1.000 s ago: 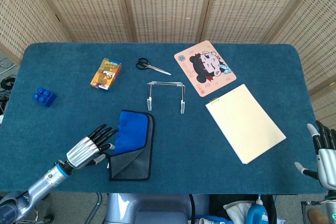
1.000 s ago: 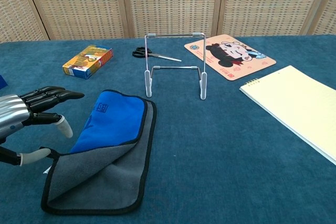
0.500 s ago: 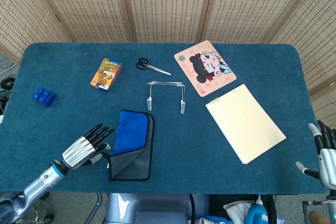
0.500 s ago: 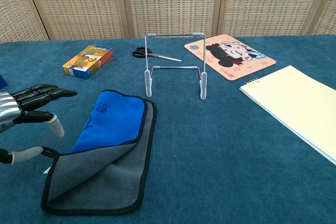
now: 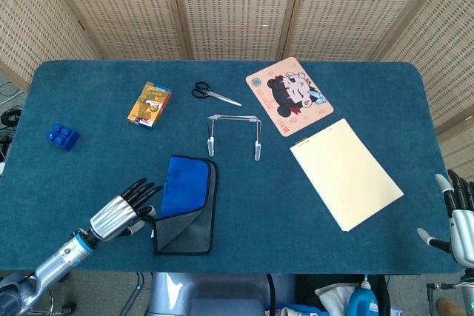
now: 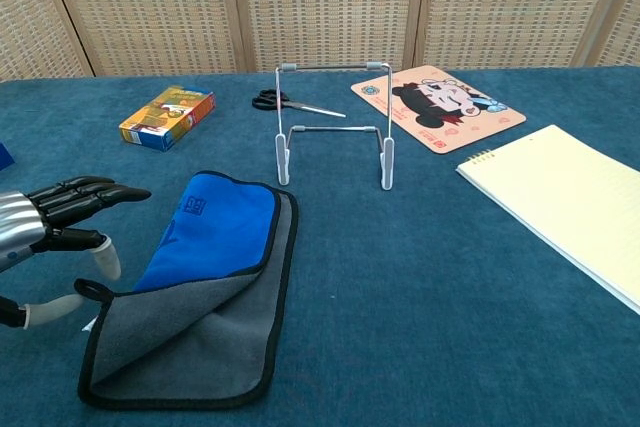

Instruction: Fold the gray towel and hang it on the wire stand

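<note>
One fold already shows in the gray towel (image 6: pixel 190 332), which lies flat on the surface just in front of the wire stand (image 6: pixel 334 127) with its blue face turned up, while the left hand (image 6: pixel 45 222) hovers beside it, empty and spread, probably to take an edge; the right hand (image 5: pixel 459 220) waits far off, holding nothing.

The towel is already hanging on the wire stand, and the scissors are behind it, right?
Not quite. The towel lies on the table in front of the wire stand, not hanging on it, as the chest view shows. The scissors are indeed behind the stand.
</note>
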Robot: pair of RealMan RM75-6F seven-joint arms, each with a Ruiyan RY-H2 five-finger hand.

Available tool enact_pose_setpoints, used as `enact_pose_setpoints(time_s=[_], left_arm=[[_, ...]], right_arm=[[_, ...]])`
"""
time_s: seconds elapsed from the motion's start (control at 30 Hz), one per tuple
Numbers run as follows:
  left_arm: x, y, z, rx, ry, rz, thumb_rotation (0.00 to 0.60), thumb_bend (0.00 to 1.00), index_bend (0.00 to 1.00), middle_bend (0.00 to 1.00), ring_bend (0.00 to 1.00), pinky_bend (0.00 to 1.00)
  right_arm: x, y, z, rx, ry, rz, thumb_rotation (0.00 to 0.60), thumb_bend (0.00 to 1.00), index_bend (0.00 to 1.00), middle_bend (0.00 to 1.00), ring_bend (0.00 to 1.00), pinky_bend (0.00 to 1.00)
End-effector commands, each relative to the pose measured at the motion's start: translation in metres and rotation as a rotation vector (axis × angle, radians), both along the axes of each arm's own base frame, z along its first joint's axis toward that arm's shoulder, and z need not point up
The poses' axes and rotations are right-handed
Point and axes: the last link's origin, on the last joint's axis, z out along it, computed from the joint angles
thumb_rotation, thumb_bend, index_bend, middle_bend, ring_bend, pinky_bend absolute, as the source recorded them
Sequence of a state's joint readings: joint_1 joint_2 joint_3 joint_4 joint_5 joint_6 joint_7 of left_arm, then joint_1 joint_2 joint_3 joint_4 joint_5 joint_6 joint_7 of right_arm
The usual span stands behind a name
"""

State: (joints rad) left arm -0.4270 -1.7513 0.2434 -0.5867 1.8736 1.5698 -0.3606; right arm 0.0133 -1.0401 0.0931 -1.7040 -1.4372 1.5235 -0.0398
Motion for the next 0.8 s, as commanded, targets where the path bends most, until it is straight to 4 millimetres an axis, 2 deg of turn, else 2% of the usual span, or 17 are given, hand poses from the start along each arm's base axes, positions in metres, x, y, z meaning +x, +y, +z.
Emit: enact_pose_setpoints(time_s=[0.03,0.3,0.63,0.8], left_arm=[[0.001,0.0,-0.001,0.0,0.0,-0.002,0.6,0.37,0.46,0.0,0.0,0.0],[0.003,0.002,-0.003,0.007,-0.002,-0.001,0.6,0.41,0.56,0.0,0.0,0.0],[0.006,0.002,-0.003,0.013,-0.013,-0.009,0.6,0.41,0.59,0.0,0.0,0.0],[0.018,0.002,0.003,0.035,-0.062,-0.055,0.6,0.41,0.6,0.0,0.0,0.0]], right_arm=[[0.0,0.0,0.0,0.002,-0.001,0.0,0.6,0.0,0.0,0.0,0.0,0.0],[0.0,0.0,0.0,0.001,-0.001,0.0,0.6,0.0,0.0,0.0,0.0,0.0],[0.0,0.001,0.0,0.002,-0.002,0.001,0.6,0.0,0.0,0.0,0.0,0.0],[0.0,0.0,0.0,0.0,-0.003,0.001,0.6,0.0,0.0,0.0,0.0,0.0]])
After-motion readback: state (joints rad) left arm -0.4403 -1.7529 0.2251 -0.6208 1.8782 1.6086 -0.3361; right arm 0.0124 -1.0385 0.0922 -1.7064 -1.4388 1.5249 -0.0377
